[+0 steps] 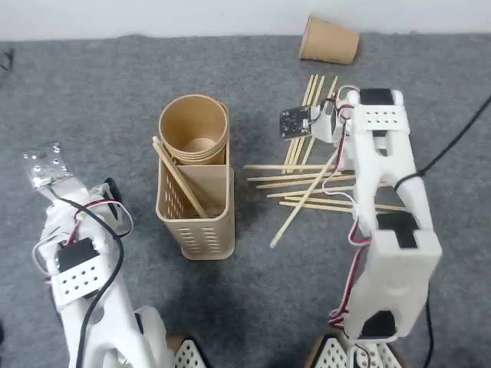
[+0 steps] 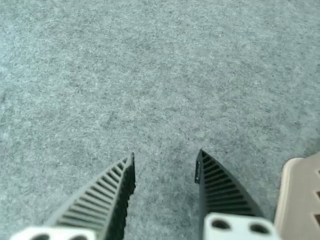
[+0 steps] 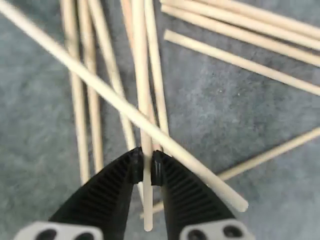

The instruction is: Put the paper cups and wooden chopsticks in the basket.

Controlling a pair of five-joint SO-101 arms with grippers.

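Right gripper [image 3: 144, 167] jaws pinched on one chopstick [image 3: 139, 60] near its end, with another stick lying across it. Light, stiff, slick wood, so it will likely pivot; mid-length is the better grip. The chopstick pile [image 1: 322, 184] lies right of the basket [image 1: 196, 222], and a loose cup [image 1: 328, 40] sits at the back. Left gripper [image 2: 165, 165] jaws spread over the carpet [image 2: 150, 75].

Bare carpet [image 1: 100, 115] left of basket [image 1: 203, 230]; loose chopsticks [image 1: 291, 177] crowd right side

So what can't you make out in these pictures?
- Exact number of paper cups nested in the basket: high view, the outer cup hides the rest.
- Number of loose chopsticks: high view, the right arm covers some.
- Most of the basket, left wrist view: cut off by the edge.
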